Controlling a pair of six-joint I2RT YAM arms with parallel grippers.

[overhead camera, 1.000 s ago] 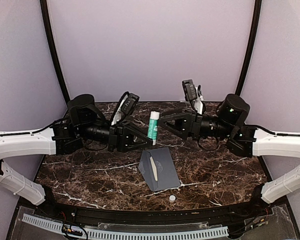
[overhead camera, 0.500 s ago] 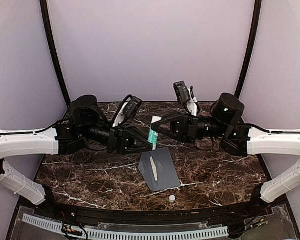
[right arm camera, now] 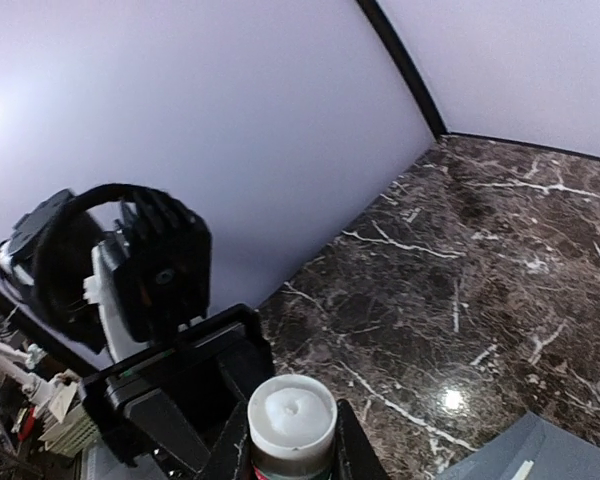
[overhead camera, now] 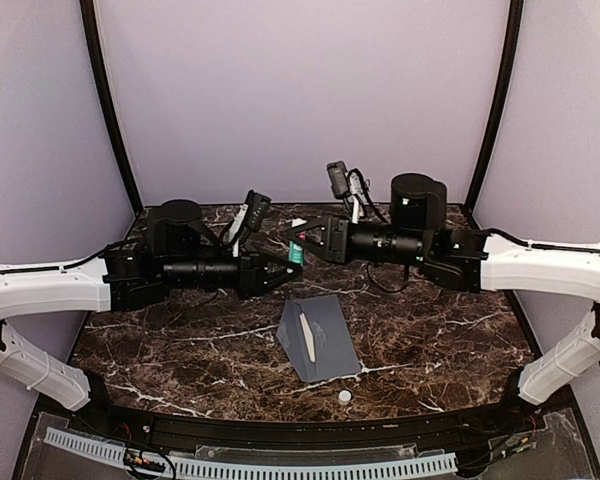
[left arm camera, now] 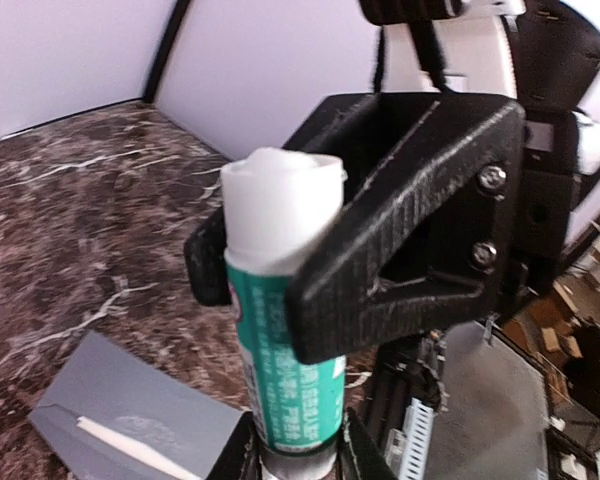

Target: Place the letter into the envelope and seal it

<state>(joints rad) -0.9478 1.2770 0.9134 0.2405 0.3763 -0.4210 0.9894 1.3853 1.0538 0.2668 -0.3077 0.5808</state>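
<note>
top external: left gripper and right gripper are each pinching the glue stick aloft. the envelope is lying flat just nearward of both, long axis running near-to-far, neither arm closer. left wrist: left jaws are clamping the stick's base. right wrist: right jaws are squeezing its uncapped top.

Slate-grey envelope flat on the marble table, narrow cream sliver of letter showing on it.

Open marble beside envelope; cap near corner
</note>
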